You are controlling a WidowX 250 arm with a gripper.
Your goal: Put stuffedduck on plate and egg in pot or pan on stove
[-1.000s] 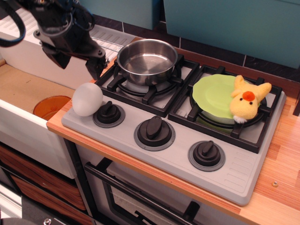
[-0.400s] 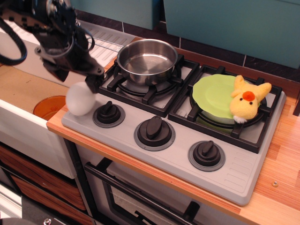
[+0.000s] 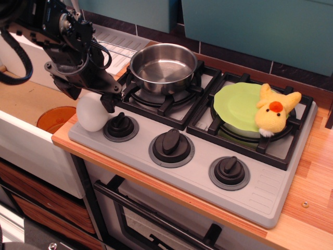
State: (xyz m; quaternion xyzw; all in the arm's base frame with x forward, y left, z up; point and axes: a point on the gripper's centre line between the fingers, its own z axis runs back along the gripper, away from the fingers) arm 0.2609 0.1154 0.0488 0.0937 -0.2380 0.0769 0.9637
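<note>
Cup: one orange cup [image 3: 56,117] sat low in the recess at far left, off the counter [image 3: 312,177].
Gripper: the black gripper [image 3: 91,100] was down over the egg, one finger [image 3: 108,102] on its right side and another on its left; whether the fingers were pressing the egg or only straddling it could not be told.
Egg: one egg [image 3: 91,114], smooth matte white, bigger than a knob, stood at the stove's front left corner, just left of the first knob, its top hidden by the gripper; its long axis looked near upright.
Stove: one grey stove [image 3: 260,192] with two black grates.
Knobs: three black knobs [image 3: 171,144] ran along the front.
Pot: one shiny steel pot [image 3: 163,67] sat on the left burner, empty, mouth up.
Plate: one lime-green plate [image 3: 237,107] lay on the right burner.
Duck: one yellow plush duck [image 3: 274,111] with an orange-red beak lay on the plate's right edge, overhanging the grate; face toward the camera, long axis running front to back.
</note>
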